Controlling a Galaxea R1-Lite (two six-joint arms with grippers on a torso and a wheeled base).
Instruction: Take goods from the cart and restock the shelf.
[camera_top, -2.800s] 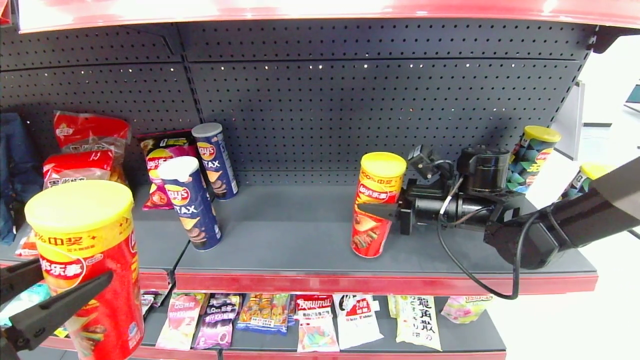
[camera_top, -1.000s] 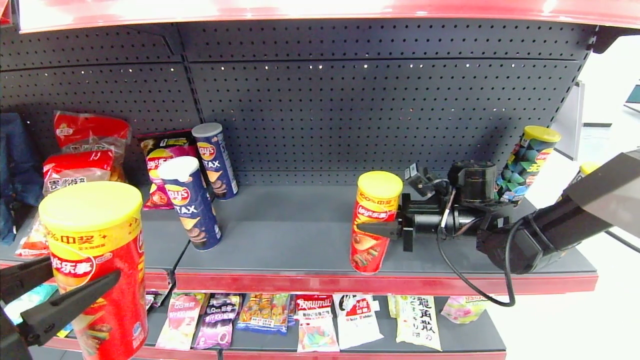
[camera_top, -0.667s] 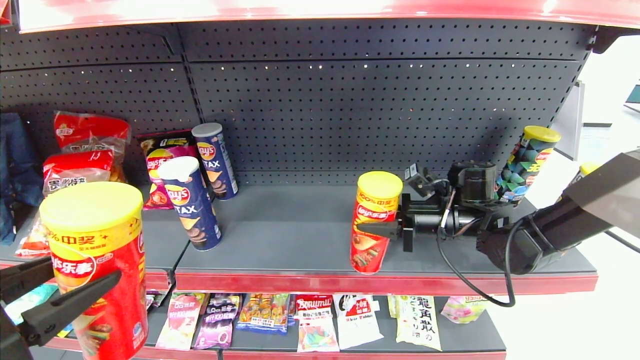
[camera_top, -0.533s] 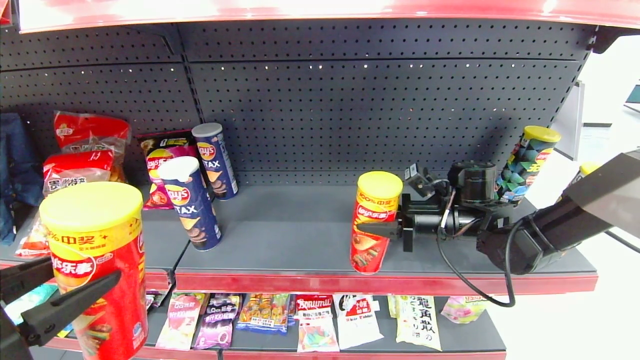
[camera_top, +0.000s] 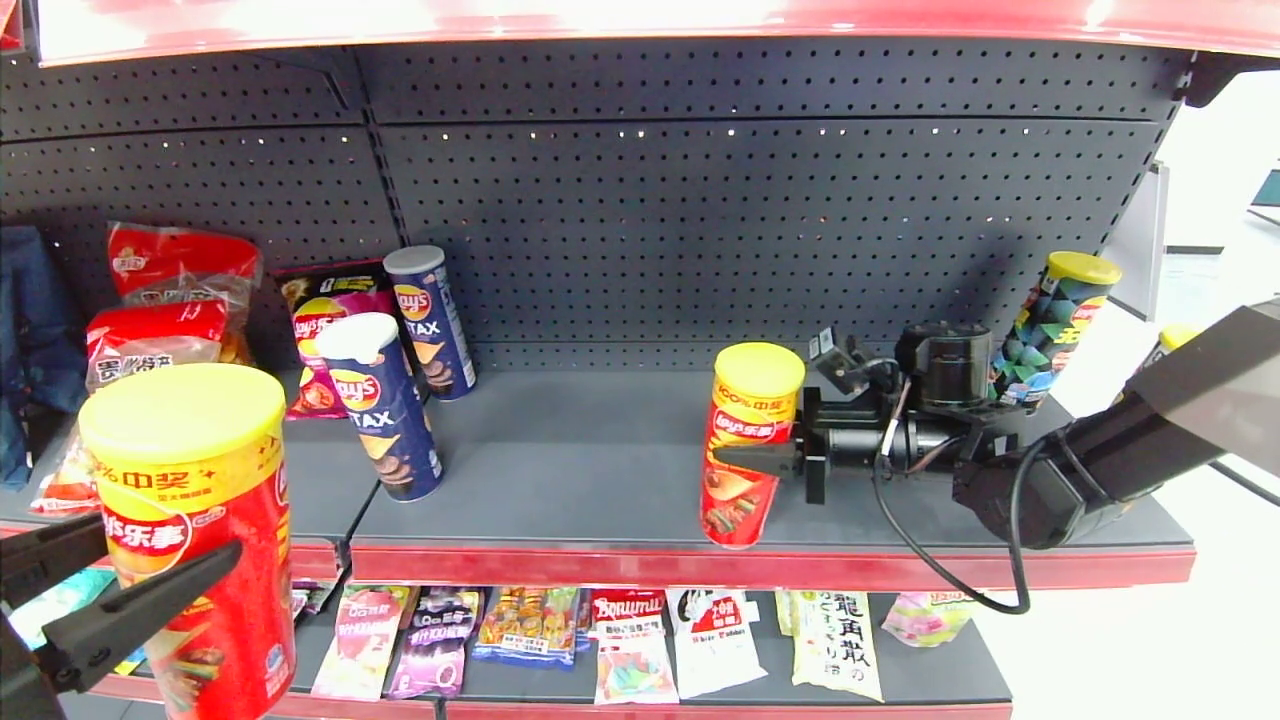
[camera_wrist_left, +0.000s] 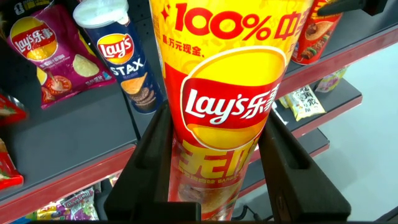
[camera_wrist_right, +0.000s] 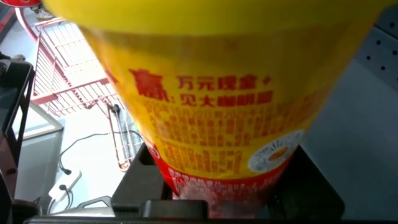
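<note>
My left gripper (camera_top: 160, 560) is shut on a red chip can with a yellow lid (camera_top: 185, 480), held upright low at the left, in front of the shelf's edge. In the left wrist view the black fingers (camera_wrist_left: 155, 149) clamp that can (camera_wrist_left: 227, 106) on both sides. My right gripper (camera_top: 750, 455) is shut on a second red chip can (camera_top: 755, 400), which leans slightly with its base at the front of the grey shelf (camera_top: 570, 460), right of centre. In the right wrist view this can (camera_wrist_right: 217, 106) sits between the right gripper's (camera_wrist_right: 217, 186) jaws.
Two blue cans (camera_top: 385, 405) (camera_top: 430, 320) and a purple chip bag (camera_top: 325, 320) stand at the shelf's left, with red bags (camera_top: 160, 300) beyond. A patterned can (camera_top: 1060, 310) stands at the back right. Snack packets (camera_top: 630, 640) fill the lower shelf. A red wire cart (camera_wrist_right: 68, 68) stands behind.
Since 2.8 s ago my right gripper has brought its can down and toward the shelf's front edge, and the left can has shifted slightly right. Nothing has moved in the last second.
</note>
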